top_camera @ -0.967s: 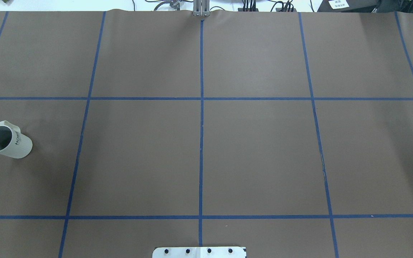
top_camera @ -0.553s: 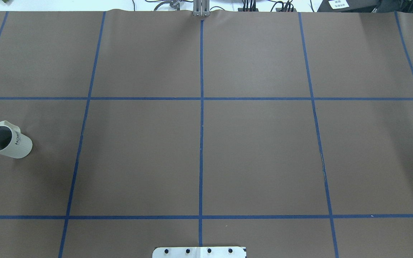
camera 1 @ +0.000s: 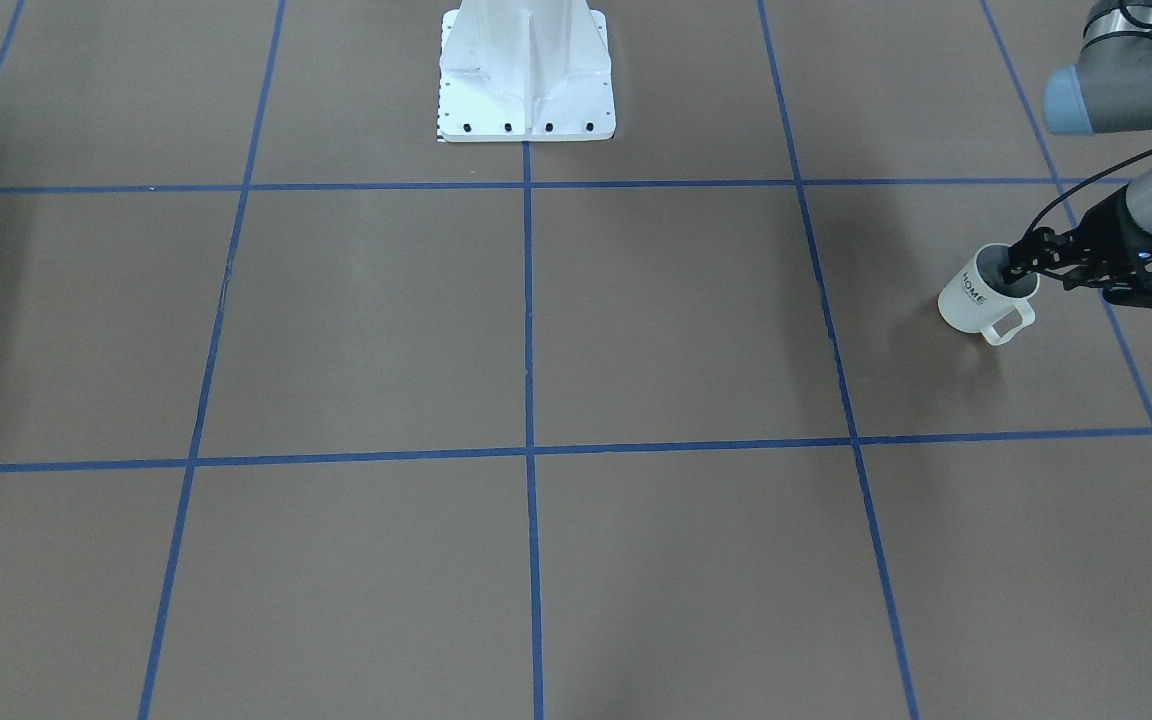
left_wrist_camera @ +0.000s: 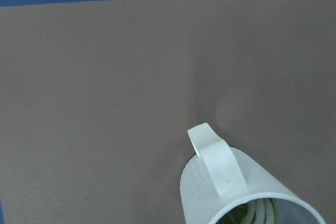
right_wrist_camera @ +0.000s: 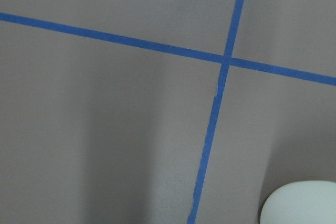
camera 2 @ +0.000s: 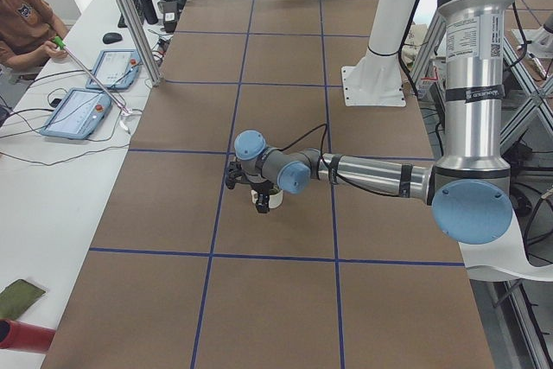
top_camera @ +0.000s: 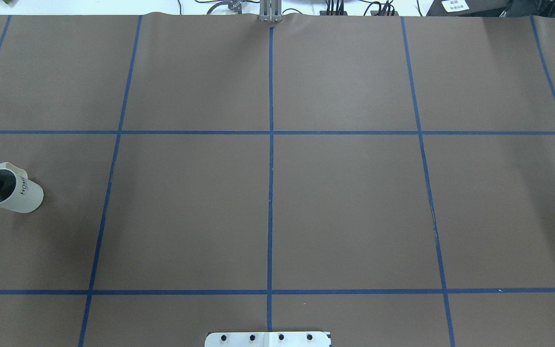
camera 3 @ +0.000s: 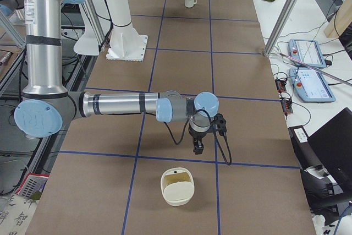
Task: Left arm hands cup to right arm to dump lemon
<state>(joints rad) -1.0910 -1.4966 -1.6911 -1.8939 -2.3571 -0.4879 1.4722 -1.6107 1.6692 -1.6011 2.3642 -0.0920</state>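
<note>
Seemingly one of the left fingers (camera 1: 1021, 265) dips inside the cup (camera 1: 966, 298) at the frame's right edge; whether they clench it, I cannot tell. Bare worktop (camera 1: 536, 330) spreads leftward.

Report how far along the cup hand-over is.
Done: the left pincer is at the cup, one finger inside its rim. In hand: the grasp; the cup stands on the table, not yet lifted. Left: the lift, the hand-over to the right pincer, far off, and dumping the lemon.
</note>
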